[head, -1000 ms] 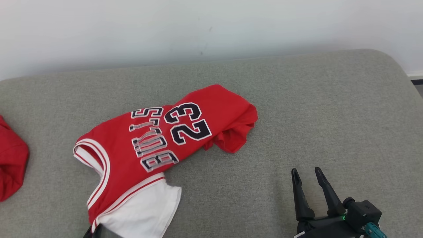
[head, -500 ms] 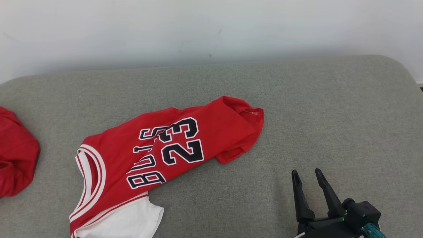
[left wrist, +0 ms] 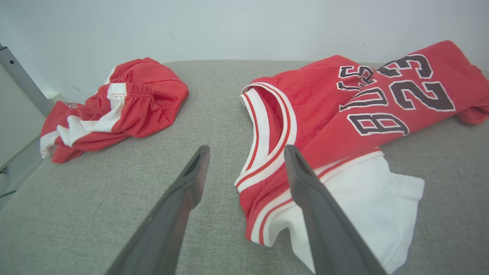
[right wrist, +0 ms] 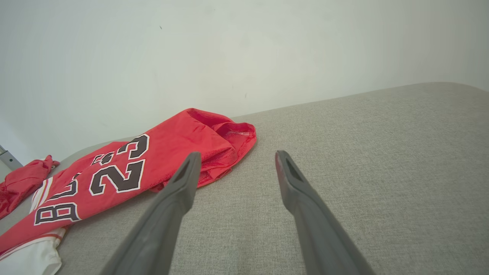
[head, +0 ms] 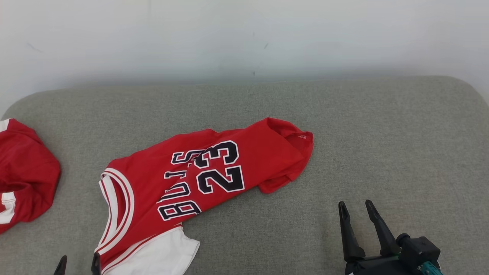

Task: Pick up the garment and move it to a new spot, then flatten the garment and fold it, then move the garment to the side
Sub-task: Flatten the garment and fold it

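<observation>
Fingers (left wrist: 179, 202) of the left gripper (head: 78, 264) stand wide apart and empty, just beside the white-trimmed opening of the red jersey (head: 198, 172). The jersey lies rumpled, lettering up, on the grey cushion (head: 382, 126). The right gripper (head: 355, 208), likewise wide and empty, sits apart from the jersey's far end. A second red garment (head: 26, 172) lies at the far left.

Three views over one grey cushion (head: 382, 133)
The head camera looks forward and down from high up; each wrist camera sits low, near the cushion, facing the pale wall (right wrist: 267, 46) along its own fingers (left wrist: 179, 214). All three share the red jersey (head: 214, 172)
</observation>
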Controlling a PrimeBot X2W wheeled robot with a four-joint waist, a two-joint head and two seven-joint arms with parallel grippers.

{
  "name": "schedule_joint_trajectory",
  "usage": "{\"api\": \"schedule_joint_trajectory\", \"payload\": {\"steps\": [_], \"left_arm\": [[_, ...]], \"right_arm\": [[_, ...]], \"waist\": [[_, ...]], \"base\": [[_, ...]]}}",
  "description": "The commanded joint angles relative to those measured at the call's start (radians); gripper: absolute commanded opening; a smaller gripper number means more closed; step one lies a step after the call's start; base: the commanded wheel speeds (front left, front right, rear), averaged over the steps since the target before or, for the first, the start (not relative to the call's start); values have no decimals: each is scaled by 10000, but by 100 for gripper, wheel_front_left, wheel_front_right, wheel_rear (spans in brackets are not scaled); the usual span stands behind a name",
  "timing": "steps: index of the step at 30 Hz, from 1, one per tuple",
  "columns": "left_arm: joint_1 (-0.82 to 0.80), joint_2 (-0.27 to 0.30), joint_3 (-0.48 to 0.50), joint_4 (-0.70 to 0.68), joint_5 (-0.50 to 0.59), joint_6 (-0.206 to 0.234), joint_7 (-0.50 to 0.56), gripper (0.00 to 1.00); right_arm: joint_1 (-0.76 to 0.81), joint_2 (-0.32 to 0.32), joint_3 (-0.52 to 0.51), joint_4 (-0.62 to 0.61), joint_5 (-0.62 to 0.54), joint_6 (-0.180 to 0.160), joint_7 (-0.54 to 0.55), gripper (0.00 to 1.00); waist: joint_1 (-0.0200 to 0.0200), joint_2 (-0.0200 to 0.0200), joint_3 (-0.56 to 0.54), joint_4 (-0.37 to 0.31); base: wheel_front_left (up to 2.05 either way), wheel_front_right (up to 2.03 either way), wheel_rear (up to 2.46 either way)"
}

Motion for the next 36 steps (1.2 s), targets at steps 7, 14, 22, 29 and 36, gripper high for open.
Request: {"api": "schedule_joint_trajectory", "payload": {"steps": [7, 14, 22, 29, 36], "left_arm": [[-586, -786, 232, -407, 537, 173, -365, 100], [-682, -1951, 1015, -1041, 1554, -144, -359, 100], [-396, -2748, 1837, -704, 2196, -702, -362, 100], [-446, -2997, 2161, -373, 2484, -1080, -363, 100], [-792, -3044, 2245, -267, 2479, -1310, -363, 100]], "right_arm": [[201, 6, 72, 69, -89, -22, -4, 100], [219, 6, 176, 80, -104, -22, -4, 100], [229, 4, 189, 311, 5, -22, -3, 100], [-615, 6, 308, 1036, -191, -22, -4, 100], [-2649, 6, 329, 2415, -586, -22, -4, 100]], "waist": [[0, 0, -350, 59], [0, 0, -529, -132], [0, 0, -592, -168], [0, 0, -479, 242], [0, 0, 40, 686]], "base": [[0, 0, 0], [0, 0, 0], [0, 0, 0], [0, 0, 0], [0, 0, 0]]}}
